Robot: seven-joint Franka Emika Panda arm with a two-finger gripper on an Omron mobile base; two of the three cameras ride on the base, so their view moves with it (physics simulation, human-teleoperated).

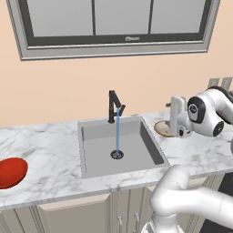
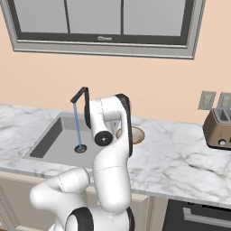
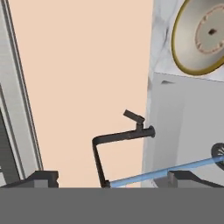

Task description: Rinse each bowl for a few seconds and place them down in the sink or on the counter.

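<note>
The red bowl (image 1: 11, 172) rests on the counter (image 1: 50, 154) far left of the sink (image 1: 93, 152), with no gripper near it. The beige bowl (image 1: 161, 129) (image 2: 136, 135) (image 3: 199, 37) lies on the counter just right of the sink, partly behind my arm. My gripper (image 3: 113, 178) hovers above that bowl's sink-side edge, rolled sideways and pointing toward the black faucet (image 3: 118, 138). Its fingertips (image 3: 43, 177) stand wide apart, open, with nothing between them. A thin blue stream of water (image 1: 117, 132) (image 2: 76, 124) runs from the faucet (image 1: 112, 107) to the drain (image 1: 117, 154).
A brown toaster (image 2: 219, 128) stands on the counter at the far right, below two wall outlets (image 2: 207, 99). A window (image 1: 113, 22) spans the wall behind the sink. Bare marble lies between the beige bowl and the toaster.
</note>
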